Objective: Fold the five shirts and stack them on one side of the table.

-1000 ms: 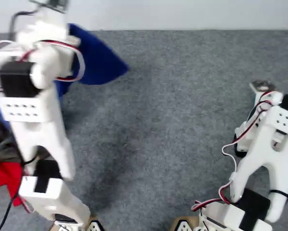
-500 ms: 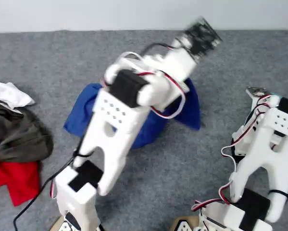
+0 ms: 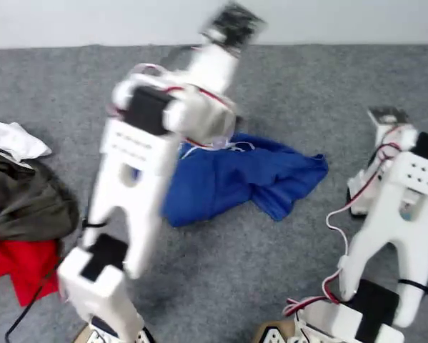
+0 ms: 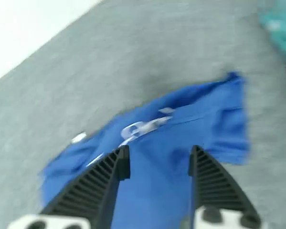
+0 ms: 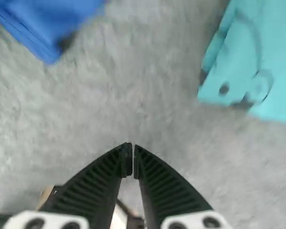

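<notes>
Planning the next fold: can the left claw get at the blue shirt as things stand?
Probably yes: the left claw hangs open right above the blue shirt, with nothing between them.

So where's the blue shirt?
In the high view the blue shirt lies crumpled mid-table, right of the shirt heap, below the left tool.

The left arm [image 3: 131,193] and right arm [image 3: 399,225] are both chunky white plastic shells, with black servo blocks [image 3: 146,108] set in at the joints. Thin red, white and black wires [image 3: 306,304] loop along them. Rows of small holes [image 3: 128,148] dot the broad links. The left gripper [image 4: 157,157] and right gripper [image 5: 132,152] have black ribbed fingers [image 5: 104,176] on white bases.
</notes>
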Motion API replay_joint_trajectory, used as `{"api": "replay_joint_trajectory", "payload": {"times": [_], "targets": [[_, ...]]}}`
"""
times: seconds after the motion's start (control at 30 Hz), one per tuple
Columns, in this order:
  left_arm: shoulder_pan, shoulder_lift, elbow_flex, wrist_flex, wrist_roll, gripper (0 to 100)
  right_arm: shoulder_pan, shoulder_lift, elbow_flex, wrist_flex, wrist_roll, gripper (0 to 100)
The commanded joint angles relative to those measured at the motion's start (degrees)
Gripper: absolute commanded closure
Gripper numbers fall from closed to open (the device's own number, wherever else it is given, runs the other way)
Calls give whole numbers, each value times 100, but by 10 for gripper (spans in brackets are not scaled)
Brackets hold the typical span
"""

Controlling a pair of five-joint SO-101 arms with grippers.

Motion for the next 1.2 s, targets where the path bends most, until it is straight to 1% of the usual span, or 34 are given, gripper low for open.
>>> {"api": "replay_joint_trajectory", "payload": {"times": [0.0, 0.1, 0.2, 0.3, 0.4, 0.47, 0.7, 0.77, 0.83, 0.97, 1.03, 1.17], "targets": [[-1090, -879, 743, 123, 62, 820, -752, -277, -703, 215, -44, 990], [-1996, -1310, 1745, 123, 53, 871, -1631, -215, -949, 119, -53, 990], [-2760, -1679, 2695, 114, 44, 903, -2475, -40, -1002, -171, -53, 990], [-3341, -2040, 3407, 114, -79, 917, -3143, 268, -1002, -593, -53, 990], [-3798, -2374, 3899, 105, -352, 917, -3741, 637, -1002, -1042, -53, 990], [-4035, -2523, 4145, 105, -396, 917, -4084, 892, -1011, -1332, -53, 990], [-4738, -2743, 4602, 97, -396, 917, -5033, 1666, -1020, -2431, -53, 983], [-4879, -2743, 4690, 105, -396, 917, -5253, 1842, -1020, -2721, -53, 939], [-4993, -2769, 4778, 105, -396, 917, -5464, 2000, -1020, -2985, -273, 868], [-5064, -2866, 4954, 105, -396, 917, -5789, 2237, -1020, -3468, -1160, 762], [-5064, -2971, 5059, 105, -396, 917, -5938, 2352, -1020, -3705, -1433, 741], [-5064, -3165, 5182, 105, -396, 917, -6229, 2642, -1020, -4084, -1459, 738]]}}
